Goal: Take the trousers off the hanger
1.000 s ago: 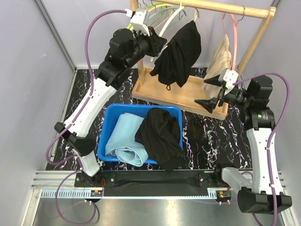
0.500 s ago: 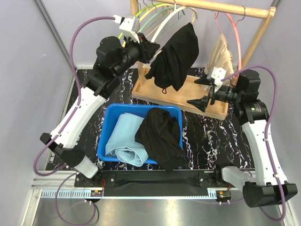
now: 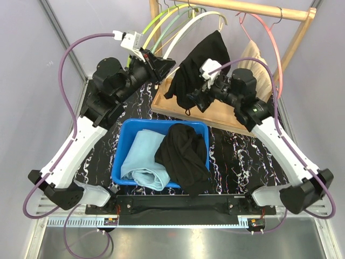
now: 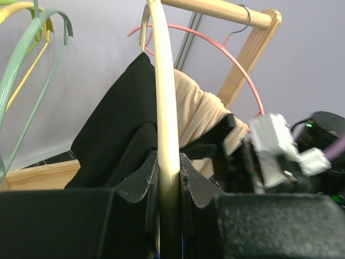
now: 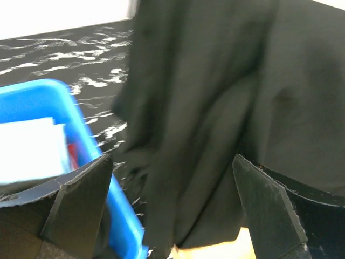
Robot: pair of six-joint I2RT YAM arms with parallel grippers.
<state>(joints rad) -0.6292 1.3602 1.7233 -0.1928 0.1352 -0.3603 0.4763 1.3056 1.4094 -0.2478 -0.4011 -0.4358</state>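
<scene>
The black trousers (image 3: 205, 59) hung draped over the cream hanger (image 4: 164, 81) on the wooden rail (image 3: 242, 6), their long axis running down from the hanger's shoulder toward the rack's base. The left gripper (image 4: 168, 162) was clamped tight on the lower arm of that hanger, both fingers pressed against it. The right gripper (image 5: 171, 178) was the nearer one to the cloth: its fingers (image 5: 81, 199) were spread wide, and the lower folds of the trousers lay straight ahead between them, with the blue bin (image 5: 91, 156) off to its left. Whether either finger touched the fabric could not be told, since from above the dark fingers merged with the black cloth. The beige trousers (image 4: 197, 113) on the pink hanger (image 4: 215, 46) sat just behind, partly covered. How the trousers were folded over the hanger's far side was hidden.
</scene>
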